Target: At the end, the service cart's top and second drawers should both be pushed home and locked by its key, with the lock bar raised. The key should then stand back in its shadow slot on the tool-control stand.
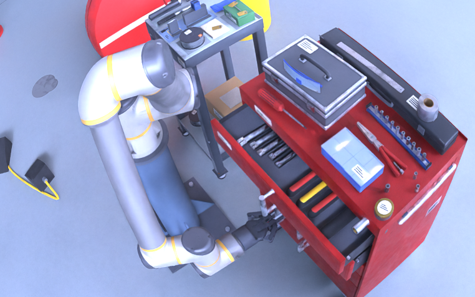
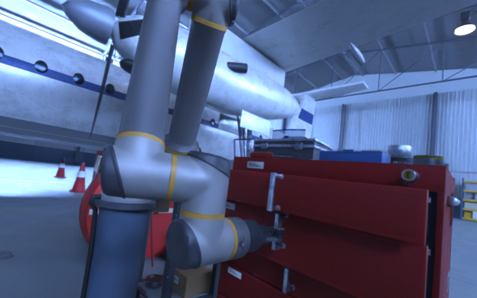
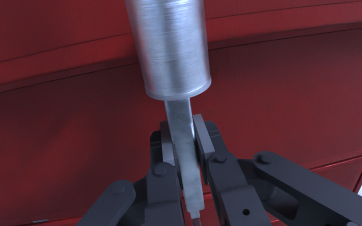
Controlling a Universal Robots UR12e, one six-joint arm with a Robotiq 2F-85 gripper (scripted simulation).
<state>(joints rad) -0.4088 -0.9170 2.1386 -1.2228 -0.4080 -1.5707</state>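
Note:
The red service cart [image 1: 342, 155] stands right of my arm with its top drawer [image 1: 283, 173] pulled far out, showing wrenches and red and yellow tools in foam, and the second drawer [image 2: 344, 240] out a shorter way beneath it. The second drawer's steel handle [image 3: 181, 156] is held in my closed gripper [image 3: 184, 145], low at the cart's front. The top drawer's handle [image 2: 271, 192] stands just above it. The cart's lock cylinder [image 2: 408, 175] sits at the upper right corner of the front. The tool-control stand [image 1: 204, 27] is behind my arm; its key is too small to pick out.
A grey case [image 1: 315, 79], a blue box [image 1: 352, 159], pliers, a screwdriver and a socket rail lie on the cart top. A cardboard box [image 1: 224, 98] sits under the stand. Black chocks with a yellow cord [image 1: 21, 168] lie on the floor to the left.

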